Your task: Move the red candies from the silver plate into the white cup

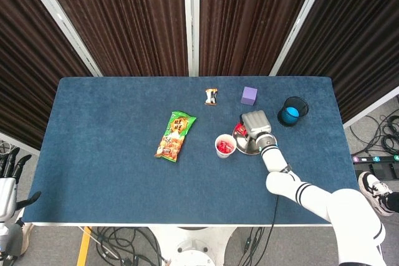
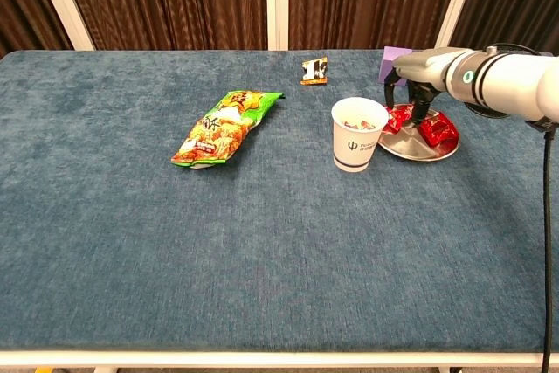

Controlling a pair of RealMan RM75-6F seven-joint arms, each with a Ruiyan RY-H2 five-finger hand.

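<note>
Red candies (image 2: 434,131): two on plate (image 2: 423,148) | one cup (image 2: 357,134) | right hand (image 2: 410,79): grasp unclear

Cup (image 2: 358,146) just left of plate (image 2: 417,148)

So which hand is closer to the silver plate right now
The right hand: its fingers reach down onto the candies on the silver plate. The left hand hangs off the table's far left edge.

The right hand (image 2: 410,85) covers part of the silver plate (image 2: 441,151) and red candies (image 2: 434,130), so any grip is unreadable. The left hand (image 1: 7,175) is cut by the frame edge (head view only).
</note>
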